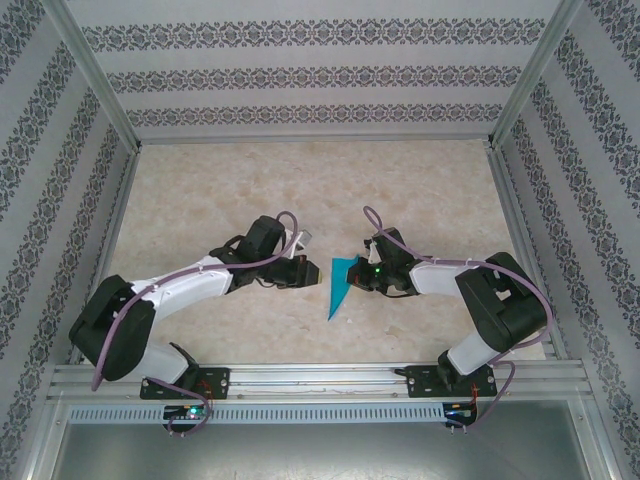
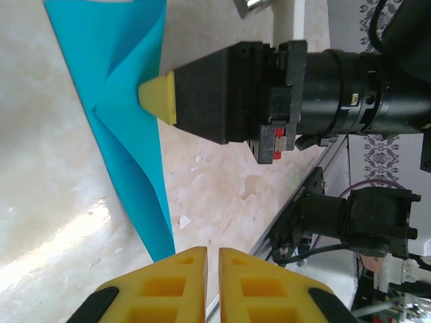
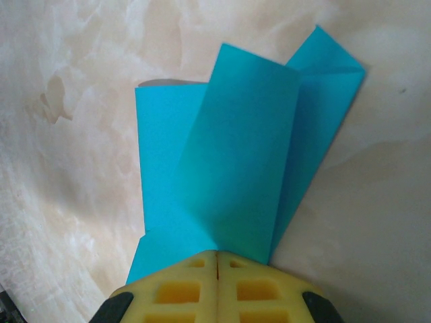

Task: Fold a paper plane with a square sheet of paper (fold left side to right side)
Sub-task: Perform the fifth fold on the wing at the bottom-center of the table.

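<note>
Pinning the paper plane (image 3: 236, 155) to the desk (image 3: 60, 175) with my right gripper (image 3: 217, 256), fingers together. The plane fans out just ahead of it. My left gripper (image 2: 213, 254), nearly together and empty, hovers by the nose. Creasing step, I judge; next needs a firm flat press.

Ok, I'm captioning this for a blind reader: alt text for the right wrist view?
A folded turquoise-blue paper plane lies on a pale marbled table, its creased flaps overlapping. The right gripper's shut yellow fingertips rest at its near end.
</note>
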You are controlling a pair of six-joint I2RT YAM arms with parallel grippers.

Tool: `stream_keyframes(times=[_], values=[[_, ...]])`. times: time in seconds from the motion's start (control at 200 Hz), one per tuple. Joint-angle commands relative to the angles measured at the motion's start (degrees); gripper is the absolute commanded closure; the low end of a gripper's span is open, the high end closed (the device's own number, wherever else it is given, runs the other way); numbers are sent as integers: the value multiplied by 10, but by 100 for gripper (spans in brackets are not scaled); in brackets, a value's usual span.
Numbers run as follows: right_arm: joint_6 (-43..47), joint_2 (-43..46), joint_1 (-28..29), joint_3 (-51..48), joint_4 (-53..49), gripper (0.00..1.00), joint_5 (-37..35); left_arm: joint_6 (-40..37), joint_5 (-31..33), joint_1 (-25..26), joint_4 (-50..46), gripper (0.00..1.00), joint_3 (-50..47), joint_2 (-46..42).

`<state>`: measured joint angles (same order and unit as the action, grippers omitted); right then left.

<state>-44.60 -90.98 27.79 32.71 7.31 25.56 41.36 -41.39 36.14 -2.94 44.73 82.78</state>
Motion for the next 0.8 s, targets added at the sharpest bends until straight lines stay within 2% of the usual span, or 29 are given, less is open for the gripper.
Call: stream_keyframes(times=[0.0,0.794], values=[[17,-45,10,-27,-95,100,-56,27,-23,11,37,90,-4,13],[20,-47,19,-20,-104,100,-59,61,-43,74,114,92,45,141]])
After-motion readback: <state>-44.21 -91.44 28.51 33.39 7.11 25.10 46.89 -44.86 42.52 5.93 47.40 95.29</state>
